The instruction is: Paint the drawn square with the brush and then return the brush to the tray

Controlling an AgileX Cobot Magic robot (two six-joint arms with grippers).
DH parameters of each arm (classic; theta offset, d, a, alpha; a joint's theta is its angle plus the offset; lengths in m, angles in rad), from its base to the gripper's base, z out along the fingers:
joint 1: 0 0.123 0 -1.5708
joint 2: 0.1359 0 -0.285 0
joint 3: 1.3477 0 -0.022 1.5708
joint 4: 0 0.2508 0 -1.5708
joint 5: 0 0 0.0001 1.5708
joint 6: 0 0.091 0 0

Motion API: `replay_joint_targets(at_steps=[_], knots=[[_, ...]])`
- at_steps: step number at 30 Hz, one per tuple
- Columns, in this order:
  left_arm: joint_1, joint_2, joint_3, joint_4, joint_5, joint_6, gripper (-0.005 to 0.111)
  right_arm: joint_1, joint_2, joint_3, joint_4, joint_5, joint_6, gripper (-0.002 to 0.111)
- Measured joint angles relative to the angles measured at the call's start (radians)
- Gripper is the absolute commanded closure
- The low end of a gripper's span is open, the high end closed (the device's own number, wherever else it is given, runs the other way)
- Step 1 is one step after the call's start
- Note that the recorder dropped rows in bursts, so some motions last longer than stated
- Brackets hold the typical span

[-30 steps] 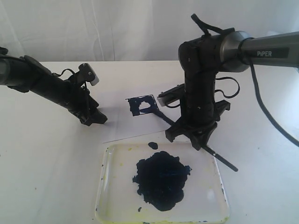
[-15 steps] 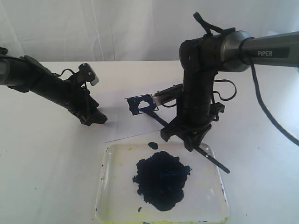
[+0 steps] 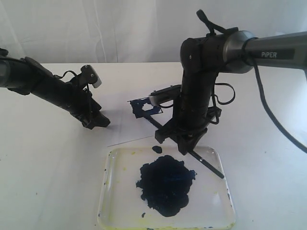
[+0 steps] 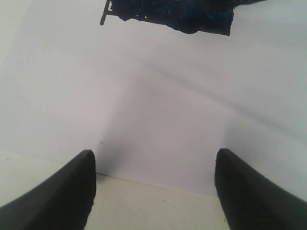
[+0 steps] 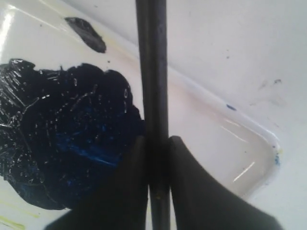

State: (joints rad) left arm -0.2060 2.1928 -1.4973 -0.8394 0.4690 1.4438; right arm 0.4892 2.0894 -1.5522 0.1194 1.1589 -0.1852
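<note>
Centrally and low in the exterior view: tray, directly beneath the right gripper. Grips the brush mid-shaft, jaws closed on it. Long axis diagonal: handle end lower right over the tray, tip upper left by the drawn square. Far left: left gripper, jaws parted, empty, farther off. Probably calls for keeping hold and painting on.
</note>
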Motion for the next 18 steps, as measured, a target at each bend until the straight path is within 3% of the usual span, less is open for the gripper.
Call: replay_joint_targets(at_steps=[18], knots=[[0.0, 0.0, 0.0, 0.0, 0.0, 0.0, 0.034, 0.01, 0.0, 0.0, -0.049, -0.004, 0.052, 0.108]])
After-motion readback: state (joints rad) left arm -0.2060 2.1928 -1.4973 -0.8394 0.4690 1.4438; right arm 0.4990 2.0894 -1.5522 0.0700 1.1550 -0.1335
